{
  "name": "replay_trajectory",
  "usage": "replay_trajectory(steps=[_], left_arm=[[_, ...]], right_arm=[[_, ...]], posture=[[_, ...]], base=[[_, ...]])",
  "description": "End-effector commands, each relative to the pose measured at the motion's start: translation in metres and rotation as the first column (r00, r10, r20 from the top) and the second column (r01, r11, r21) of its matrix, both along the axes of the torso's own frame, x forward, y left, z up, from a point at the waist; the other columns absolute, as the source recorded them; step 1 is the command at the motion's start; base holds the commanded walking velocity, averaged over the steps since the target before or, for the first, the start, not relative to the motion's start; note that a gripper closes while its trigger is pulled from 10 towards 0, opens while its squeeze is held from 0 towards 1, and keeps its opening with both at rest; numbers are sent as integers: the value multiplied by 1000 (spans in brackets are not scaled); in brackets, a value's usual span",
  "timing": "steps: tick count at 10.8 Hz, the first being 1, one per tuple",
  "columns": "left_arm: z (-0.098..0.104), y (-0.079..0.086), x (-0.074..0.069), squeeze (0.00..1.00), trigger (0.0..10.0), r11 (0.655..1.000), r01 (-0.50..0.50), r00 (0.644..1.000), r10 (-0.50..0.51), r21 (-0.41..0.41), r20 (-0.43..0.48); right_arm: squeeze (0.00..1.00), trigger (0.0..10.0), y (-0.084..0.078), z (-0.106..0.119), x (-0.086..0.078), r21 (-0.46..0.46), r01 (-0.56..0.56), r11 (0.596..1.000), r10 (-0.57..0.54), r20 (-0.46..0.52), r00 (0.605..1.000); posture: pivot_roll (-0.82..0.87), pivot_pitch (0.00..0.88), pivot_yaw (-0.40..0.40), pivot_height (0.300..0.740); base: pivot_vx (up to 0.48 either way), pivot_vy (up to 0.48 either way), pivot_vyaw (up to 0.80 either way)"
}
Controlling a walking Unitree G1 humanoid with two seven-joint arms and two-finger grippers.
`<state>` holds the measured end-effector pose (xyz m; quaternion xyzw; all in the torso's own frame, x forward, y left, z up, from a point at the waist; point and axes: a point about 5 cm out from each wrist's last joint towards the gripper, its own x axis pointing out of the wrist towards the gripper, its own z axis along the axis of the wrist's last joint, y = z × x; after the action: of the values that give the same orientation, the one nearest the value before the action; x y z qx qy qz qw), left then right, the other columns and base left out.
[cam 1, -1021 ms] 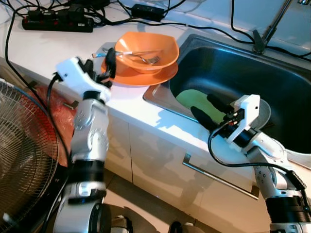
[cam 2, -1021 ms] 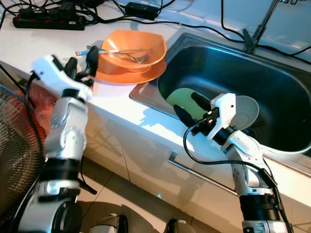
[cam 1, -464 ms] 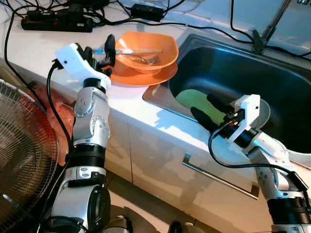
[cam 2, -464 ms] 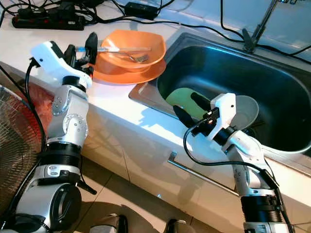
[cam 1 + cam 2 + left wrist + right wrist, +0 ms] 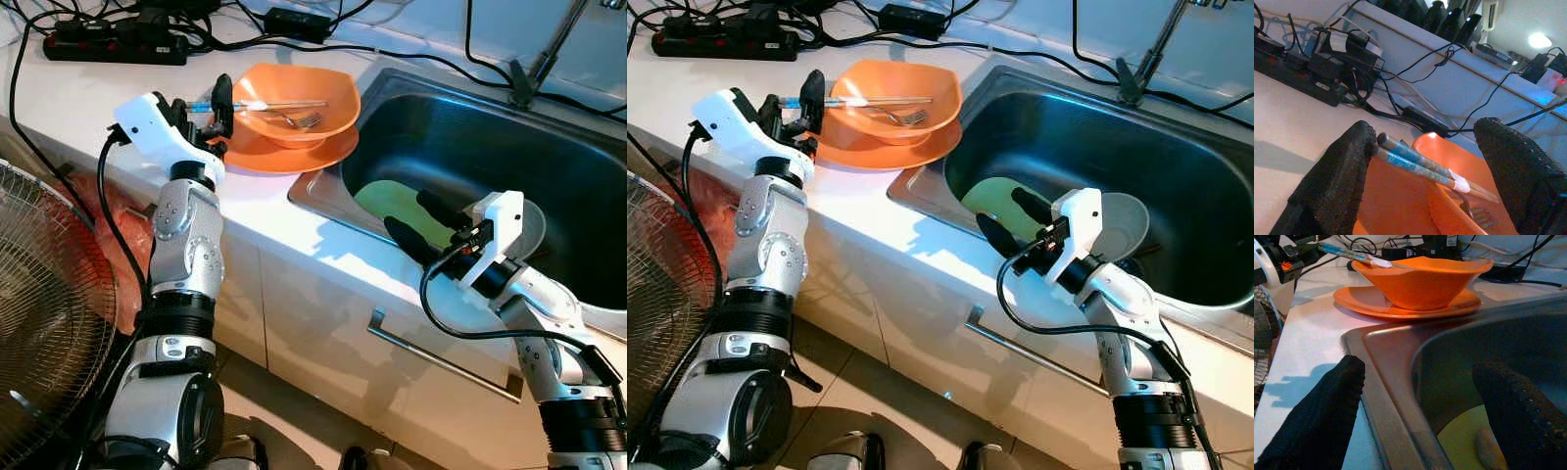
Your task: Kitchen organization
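On the white tabletop (image 5: pixel 88 93) before me an orange bowl (image 5: pixel 294 98) sits on an orange plate (image 5: pixel 284 152), just beside the steel sink (image 5: pixel 470 147) — chopsticks (image 5: pixel 265 104) and a fork (image 5: pixel 299 119) lie in the bowl. My left hand (image 5: pixel 201 108) is spread wide at the chopsticks' blue ends, one finger touching them. My right hand (image 5: pixel 423 223) hangs released over the sink's near rim, above a green plate (image 5: pixel 387 201). Behind, a power strip (image 5: pixel 113 44) and black cables trail; a fan (image 5: pixel 44 313) stands below.
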<state>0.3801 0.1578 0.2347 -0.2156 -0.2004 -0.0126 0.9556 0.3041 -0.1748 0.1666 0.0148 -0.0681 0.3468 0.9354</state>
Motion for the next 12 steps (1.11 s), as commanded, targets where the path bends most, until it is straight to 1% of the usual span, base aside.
replay_trajectory(steps=[1,2,3,4,5,6,7,12], left_arm=[[0,-4,1,0,4706,1000,2,1000,-2,3,-3],[-1,-4,1,0,4471,1000,1,1000,-1,3,-5],[-1,-4,1,0,3569,1000,1,1000,-1,3,-5],[-1,-3,1,0,3647,1000,0,1000,0,1,-5],[-1,-3,1,0,2118,1000,-1,1000,1,-1,-4],[-1,-4,1,0,275,1000,-1,1000,1,-1,-4],[-1,-4,2,0,0,1000,-1,1000,1,-2,-4],[1,-7,-1,0,0,1000,1,1000,0,-9,11]], right_arm=[[0,10000,-1,5,0,-2,-2,1000,2,14,1000],[0,10000,-1,4,0,-3,-3,1000,3,13,1000],[0,10000,-1,4,0,-3,-3,1000,3,13,1000],[0,10000,0,4,0,-2,-5,1000,5,14,1000],[0,10000,1,3,0,-2,-6,1000,6,13,1000],[0,10000,1,3,0,-2,-6,1000,6,13,1000],[0,10000,1,4,0,-2,-4,1000,5,13,1000],[0,10000,1,4,3,-6,0,1000,0,15,1000]], posture=[[53,130,-59,740],[54,123,-57,740],[53,119,-55,740],[53,117,-53,740],[54,117,-54,740],[54,117,-54,740],[51,126,-55,740],[55,138,-63,740]], base=[[0,0,0],[0,0,0],[0,0,0],[0,0,0],[0,0,0],[0,0,0],[0,0,0],[0,0,0]])
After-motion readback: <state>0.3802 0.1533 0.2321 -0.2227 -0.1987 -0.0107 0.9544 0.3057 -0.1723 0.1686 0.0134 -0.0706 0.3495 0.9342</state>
